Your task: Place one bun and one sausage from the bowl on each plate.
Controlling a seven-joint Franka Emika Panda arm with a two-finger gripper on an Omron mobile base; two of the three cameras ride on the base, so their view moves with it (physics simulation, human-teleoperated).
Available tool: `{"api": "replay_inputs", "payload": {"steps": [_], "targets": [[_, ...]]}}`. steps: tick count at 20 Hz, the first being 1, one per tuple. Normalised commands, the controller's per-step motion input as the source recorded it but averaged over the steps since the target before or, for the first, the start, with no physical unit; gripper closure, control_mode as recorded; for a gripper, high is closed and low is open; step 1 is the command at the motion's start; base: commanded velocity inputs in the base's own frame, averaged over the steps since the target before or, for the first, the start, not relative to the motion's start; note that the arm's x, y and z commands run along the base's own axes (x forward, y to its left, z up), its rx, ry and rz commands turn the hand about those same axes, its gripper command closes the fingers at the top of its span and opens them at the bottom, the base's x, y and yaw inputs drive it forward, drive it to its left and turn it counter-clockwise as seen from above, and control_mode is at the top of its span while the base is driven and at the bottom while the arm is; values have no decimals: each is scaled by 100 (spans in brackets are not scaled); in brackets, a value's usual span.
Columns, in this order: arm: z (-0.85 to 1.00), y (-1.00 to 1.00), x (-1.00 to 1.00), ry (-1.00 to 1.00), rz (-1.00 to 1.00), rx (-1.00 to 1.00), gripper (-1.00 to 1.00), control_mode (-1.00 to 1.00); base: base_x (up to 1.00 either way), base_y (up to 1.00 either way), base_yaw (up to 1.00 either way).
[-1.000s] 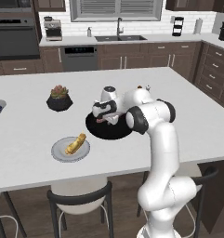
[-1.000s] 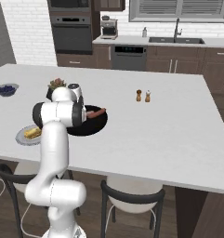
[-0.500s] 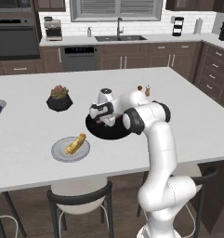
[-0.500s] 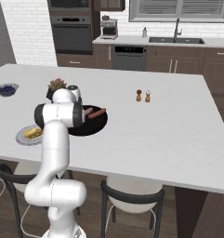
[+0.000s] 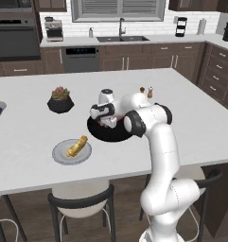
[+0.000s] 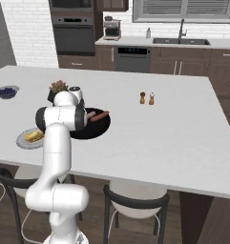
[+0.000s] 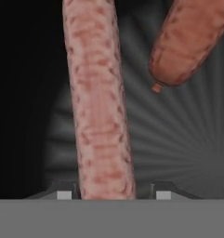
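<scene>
In the glossy black bowl [image 7: 197, 153], two mottled cylindrical sausages [image 7: 102, 116] lie.

We are seeing a wide, shallow, glossy black round bowl [image 5: 116, 135] sitting near the middle of the white counter. Two thin reddish-brown mottled sausages are lying inside it on its ribbed dark floor [image 7: 187, 139]. One sausage [image 7: 100, 102] is running lengthwise straight up the hand view, its near end lying between the two finger tips; the other sausage [image 7: 190, 39] is lying apart from it at a slant, its rounded end with a small nub pointing down. A golden-yellow elongated bun [image 5: 77, 146] is resting diagonally on a flat pale grey round plate [image 5: 58, 154], which is sitting near the counter's front edge, just beside the bowl.
</scene>
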Motion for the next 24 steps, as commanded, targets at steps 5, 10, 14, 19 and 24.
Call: {"api": "replay_inputs", "payload": {"steps": [5, 10, 14, 19, 24], "targets": [[0, 0, -11, 0, 0, 0, 100, -100, 0, 0, 0], [62, -4, -93, -23, 0, 1, 100, -100, 0, 0, 0], [100, -17, -100, -23, 0, 3, 100, -100, 0, 0, 0], [100, -30, -100, -13, 0, 0, 100, -100, 0, 0, 0], [98, -19, -100, 0, 0, 0, 100, -100, 0, 0, 0]]}}
